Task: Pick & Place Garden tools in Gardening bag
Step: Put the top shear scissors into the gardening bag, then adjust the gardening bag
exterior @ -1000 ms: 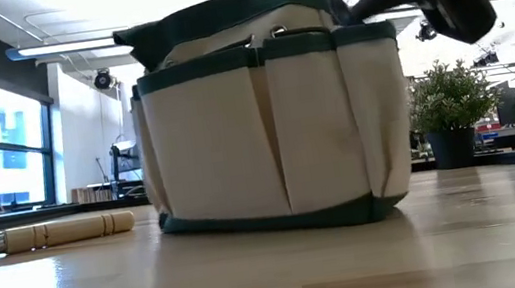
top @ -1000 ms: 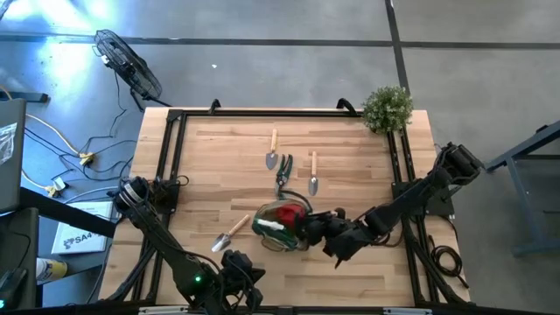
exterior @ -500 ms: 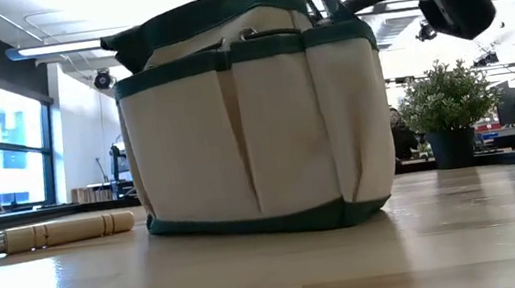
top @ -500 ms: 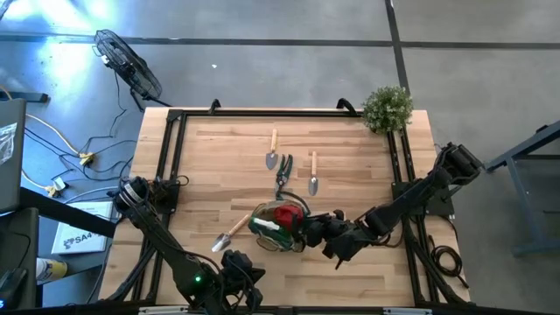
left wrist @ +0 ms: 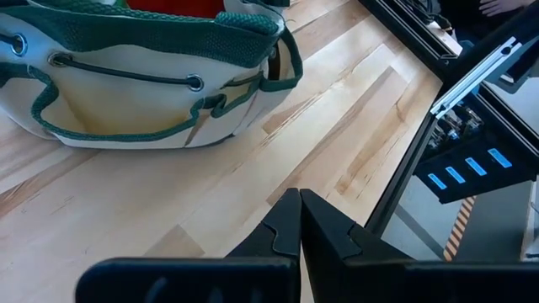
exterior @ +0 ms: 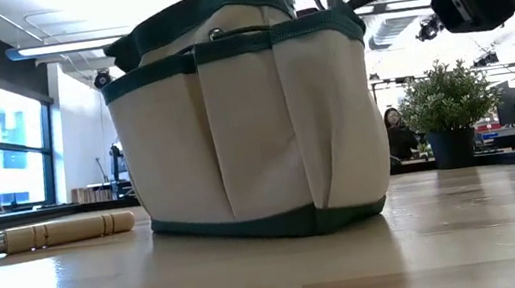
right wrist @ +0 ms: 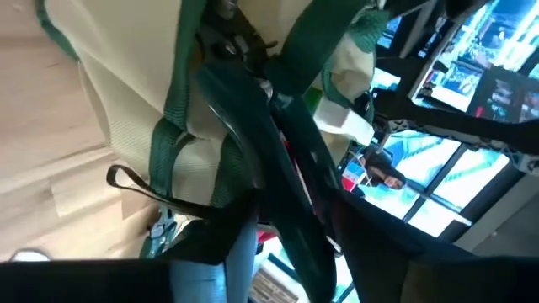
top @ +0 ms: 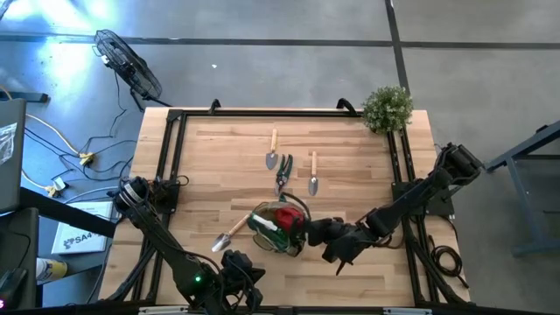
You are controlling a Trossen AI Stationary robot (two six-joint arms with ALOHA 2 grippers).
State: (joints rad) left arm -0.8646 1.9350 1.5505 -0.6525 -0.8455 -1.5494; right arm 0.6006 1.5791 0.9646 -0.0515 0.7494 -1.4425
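The gardening bag [top: 276, 227], tan with dark green trim, stands on its base near the table's front middle. It also shows in the low view [exterior: 246, 130]. A red cone-shaped piece [top: 286, 214] and a green-and-white spray bottle [top: 267, 226] sit inside it. My right gripper [top: 309, 232] is part open on the bag's right side. One trowel [top: 231, 234] lies left of the bag. Two more trowels [top: 272, 153] [top: 313, 175] and the pruners [top: 283, 173] lie farther back. My left gripper [top: 241, 265] is shut and empty near the front edge. My right gripper holds the bag at its top rim on the right side, where a dark green strap [right wrist: 282, 168] runs between the two fingers [right wrist: 240, 219]. It comes from the table's right, slanting down. The bag's base stays on the table and its top leans a little left.
A bushy potted plant [top: 387, 108] stands at the far right corner. Black frame rails [top: 171, 166] run along the table's edges. A person [exterior: 395, 130] shows in the room behind. Bare wood lies at the table's far left.
My right gripper has gone a little toward the near edge. The bag has slid along the table with it, turned a little, and its top has tipped leftward. The tools on the table have stayed put.
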